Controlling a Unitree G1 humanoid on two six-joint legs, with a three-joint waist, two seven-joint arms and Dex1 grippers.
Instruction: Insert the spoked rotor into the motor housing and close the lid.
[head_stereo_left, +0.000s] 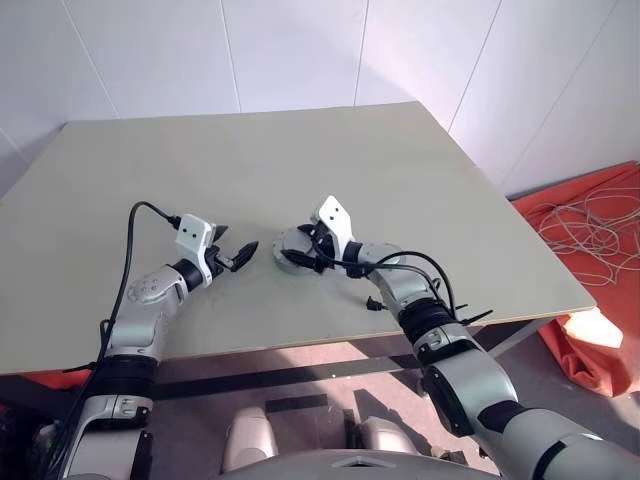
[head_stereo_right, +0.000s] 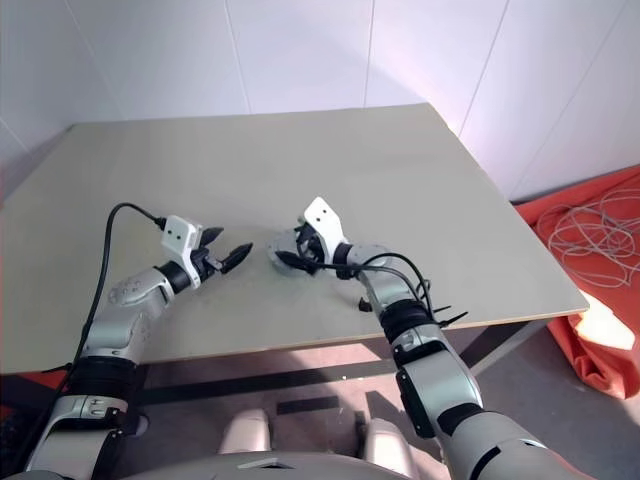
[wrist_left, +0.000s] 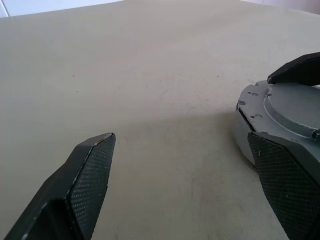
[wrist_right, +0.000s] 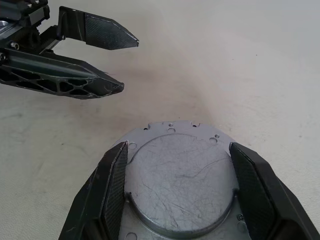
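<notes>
Nearest the head camera, the two arms reach out over the pale table (head_stereo_left: 420, 180). On the left side, the left gripper (head_stereo_left: 240, 255) hangs just above the tabletop, pointing toward the middle, its two black fingers (wrist_left: 85, 180) spread wide with nothing between them. Just to its right, near but not touching, a round grey metal unit sits on the table: the lid (wrist_right: 180, 185), a flat scratched disc, lies on top of the motor housing (wrist_left: 250, 145), whose pale grey side wall shows beneath the rim. The rotor is hidden from sight. The right gripper (wrist_right: 180, 195) comes in from the right and straddles this unit, one black finger on each side of the lid and close against its edge, grasping it. At far right, an orange cloth (head_stereo_left: 590, 230) with coiled white cable (head_stereo_left: 590, 220) lies on the floor.
</notes>
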